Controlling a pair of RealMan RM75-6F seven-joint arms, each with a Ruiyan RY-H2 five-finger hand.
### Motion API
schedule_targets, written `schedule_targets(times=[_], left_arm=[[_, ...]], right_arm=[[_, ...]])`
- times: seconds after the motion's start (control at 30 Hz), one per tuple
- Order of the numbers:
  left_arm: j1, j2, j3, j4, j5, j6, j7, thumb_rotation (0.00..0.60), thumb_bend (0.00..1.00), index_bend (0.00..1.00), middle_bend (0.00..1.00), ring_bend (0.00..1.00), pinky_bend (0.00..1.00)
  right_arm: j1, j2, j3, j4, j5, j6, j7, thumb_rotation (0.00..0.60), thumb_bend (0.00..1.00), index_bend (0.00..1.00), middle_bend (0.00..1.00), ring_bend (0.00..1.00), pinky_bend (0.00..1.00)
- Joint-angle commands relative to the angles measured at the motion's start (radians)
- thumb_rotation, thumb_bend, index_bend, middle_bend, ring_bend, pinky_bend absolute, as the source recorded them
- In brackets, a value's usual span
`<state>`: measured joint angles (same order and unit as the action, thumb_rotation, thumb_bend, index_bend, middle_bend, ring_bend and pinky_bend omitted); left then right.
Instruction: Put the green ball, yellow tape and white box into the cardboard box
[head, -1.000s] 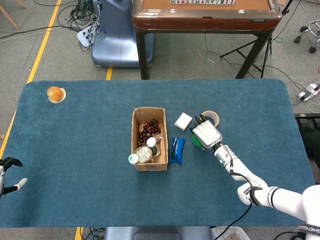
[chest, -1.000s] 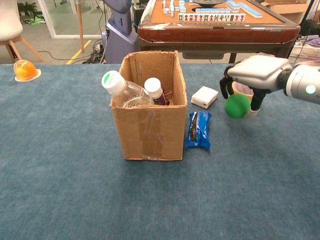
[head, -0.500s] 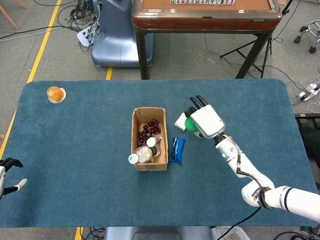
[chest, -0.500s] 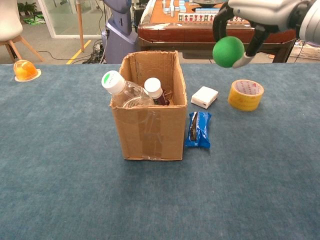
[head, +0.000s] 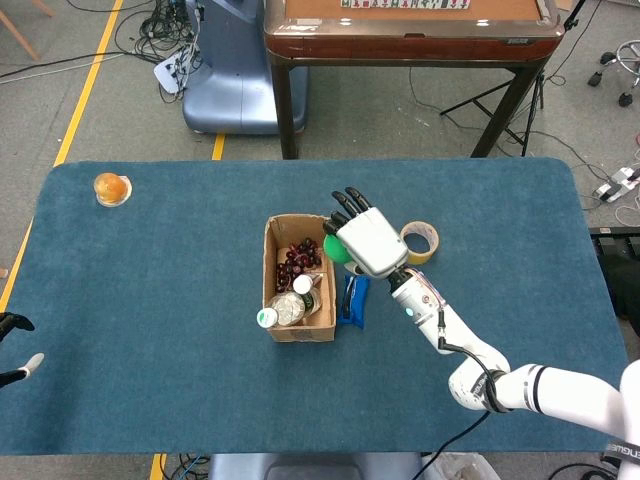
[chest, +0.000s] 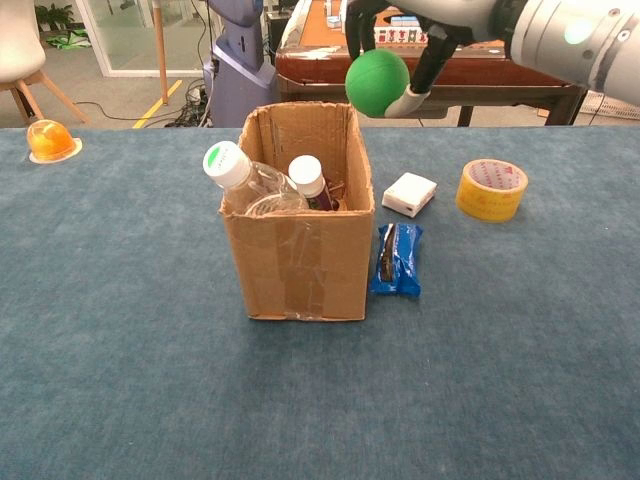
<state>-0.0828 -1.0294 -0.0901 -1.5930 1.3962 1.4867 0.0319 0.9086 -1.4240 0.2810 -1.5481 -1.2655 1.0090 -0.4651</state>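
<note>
The green ball (chest: 377, 82) is smooth and round, held in the air between the dark fingers (chest: 436, 46), just above the right rim of the box (chest: 300, 250). The box is brown cardboard, upright and open-topped, below and left of the fingers; it already holds bottles and dark red fruit. The white box (chest: 410, 194), small and flat, lies on the bench below the fingers, near the carton's right side. The yellow tape (chest: 491, 189), a roll lying flat, sits further right of the fingers, apart from the white box.
</note>
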Motion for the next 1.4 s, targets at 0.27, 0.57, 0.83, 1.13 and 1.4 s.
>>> schedule_targets(times=[0.27,0.57,0.83,1.13,1.4], left_arm=[[0.008,0.015,-0.007,-0.009,-0.005,0.012,-0.007,0.600,0.15,0.47,0.44,0.41,0.57],[0.010,0.018,-0.004,-0.015,-0.002,0.012,-0.001,0.600,0.15,0.47,0.44,0.41,0.57],[0.010,0.013,0.000,-0.017,-0.002,0.005,0.005,0.600,0.15,0.47,0.44,0.41,0.57],[0.003,0.000,0.006,-0.013,-0.003,-0.014,0.022,0.600,0.15,0.47,0.44,0.41,0.57],[-0.002,-0.006,0.011,-0.010,-0.009,-0.033,0.028,0.600,0.15,0.47,0.44,0.41,0.57]], right_arm=[[0.048,-0.125,-0.007,0.141,-0.077,0.012,0.127,0.600,0.00,0.32,0.23,0.10,0.14],[0.046,-0.127,-0.016,0.163,-0.107,0.024,0.183,0.600,0.00,0.10,0.09,0.02,0.14],[-0.014,-0.030,-0.045,0.097,-0.089,0.044,0.143,0.600,0.00,0.11,0.15,0.02,0.14],[-0.103,0.081,-0.085,0.065,-0.041,0.058,0.130,0.600,0.00,0.24,0.23,0.04,0.14],[-0.166,0.118,-0.115,0.118,0.062,0.021,0.114,0.600,0.00,0.33,0.20,0.05,0.14]])
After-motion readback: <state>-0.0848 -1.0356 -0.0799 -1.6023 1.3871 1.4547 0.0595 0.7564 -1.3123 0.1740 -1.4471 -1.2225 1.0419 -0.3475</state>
